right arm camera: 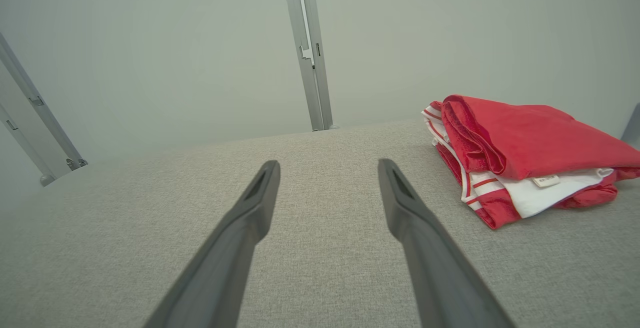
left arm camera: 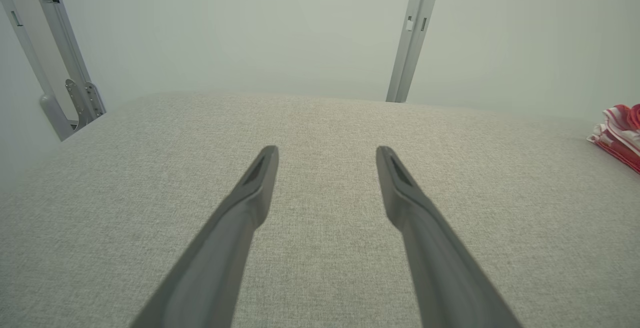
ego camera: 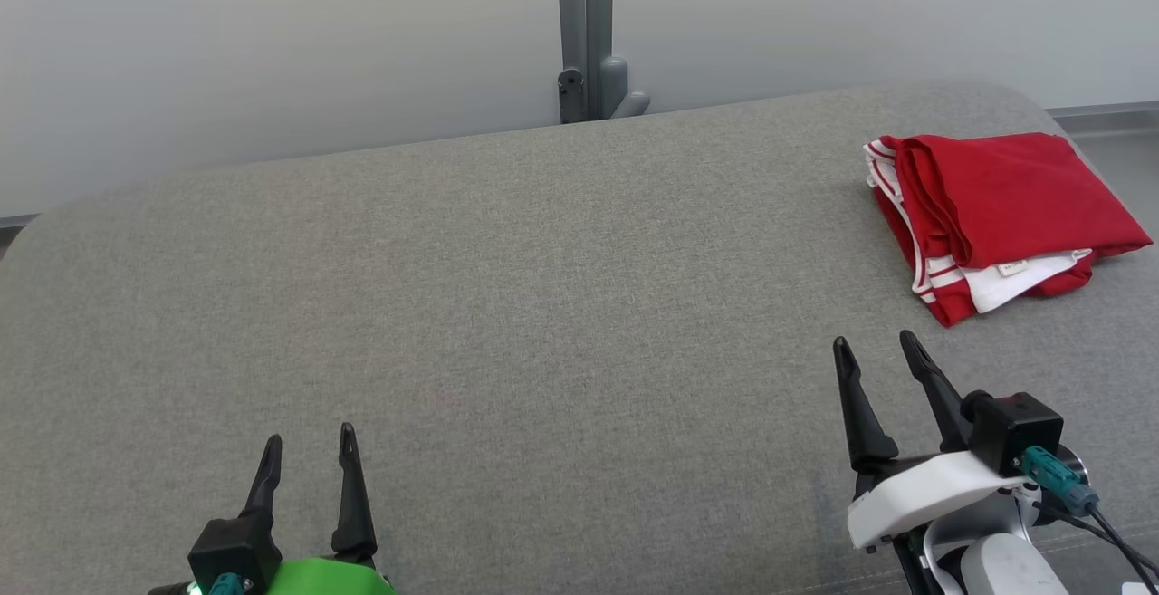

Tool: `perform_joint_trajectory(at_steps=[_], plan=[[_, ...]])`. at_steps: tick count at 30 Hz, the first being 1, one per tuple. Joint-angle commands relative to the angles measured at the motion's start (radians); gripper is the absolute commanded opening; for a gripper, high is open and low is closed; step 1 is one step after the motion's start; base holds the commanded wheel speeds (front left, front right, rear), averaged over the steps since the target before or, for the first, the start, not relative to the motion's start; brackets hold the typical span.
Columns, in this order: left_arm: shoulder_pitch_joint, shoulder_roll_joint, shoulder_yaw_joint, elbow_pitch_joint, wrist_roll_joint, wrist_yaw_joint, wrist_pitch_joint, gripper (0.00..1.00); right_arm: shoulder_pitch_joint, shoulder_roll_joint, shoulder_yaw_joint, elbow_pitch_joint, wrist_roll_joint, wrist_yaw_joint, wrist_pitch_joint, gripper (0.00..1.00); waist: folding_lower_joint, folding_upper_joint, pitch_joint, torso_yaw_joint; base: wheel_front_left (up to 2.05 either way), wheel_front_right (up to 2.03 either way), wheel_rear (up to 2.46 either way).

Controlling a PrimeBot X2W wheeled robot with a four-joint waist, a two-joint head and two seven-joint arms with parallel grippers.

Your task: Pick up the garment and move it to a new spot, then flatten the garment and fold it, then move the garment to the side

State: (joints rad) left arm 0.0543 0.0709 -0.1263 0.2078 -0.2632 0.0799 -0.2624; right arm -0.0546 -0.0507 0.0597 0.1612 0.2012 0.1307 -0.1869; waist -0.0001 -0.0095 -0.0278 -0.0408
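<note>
The red-and-white folded fabric garment [ego camera: 1005,215] lies far right, so the task seems finished; the left gripper [ego camera: 310,434] and right gripper [ego camera: 874,339] stand spread and empty.

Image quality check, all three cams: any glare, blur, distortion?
Head view: soft even light, no glare, garment sharp. Left wrist view: wide-angle bend, post leans, fingers look soft up close, colours washed out. Right wrist view: same bend and pale cast, garment folds clear.
</note>
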Motion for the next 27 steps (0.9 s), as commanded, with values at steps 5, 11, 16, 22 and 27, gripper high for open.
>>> perform_joint_trajectory(at_steps=[5,11,16,22,27], plan=[[0.007,-0.002,0.004,0.003,0.010,0.001,-0.002,1.00,-0.004,-0.001,0.010,0.010,0.011,0.000,-0.010,1.00,0.0001,0.0095,0.000,0.000,0.00,0.00,0.00],[0.006,-0.003,0.007,-0.001,0.016,-0.002,-0.002,1.00,-0.009,0.000,0.017,0.015,0.015,0.000,-0.016,1.00,0.0001,0.0095,0.002,0.000,0.00,0.00,0.00],[0.004,-0.005,0.010,-0.007,0.015,-0.008,-0.002,1.00,-0.006,0.000,0.016,0.018,0.013,0.000,-0.017,1.00,0.0001,0.0095,0.003,0.002,0.00,0.00,0.00],[0.002,-0.005,0.007,0.005,0.012,-0.006,0.002,0.00,0.005,0.001,0.018,0.031,0.011,0.000,-0.008,0.00,0.0001,0.0000,0.004,0.004,0.00,0.00,0.00],[-0.004,-0.006,0.018,0.018,-0.059,-0.017,0.022,0.00,0.014,0.000,0.013,0.040,0.088,0.000,0.006,0.00,0.0001,0.0003,0.005,0.005,0.00,0.00,0.00]])
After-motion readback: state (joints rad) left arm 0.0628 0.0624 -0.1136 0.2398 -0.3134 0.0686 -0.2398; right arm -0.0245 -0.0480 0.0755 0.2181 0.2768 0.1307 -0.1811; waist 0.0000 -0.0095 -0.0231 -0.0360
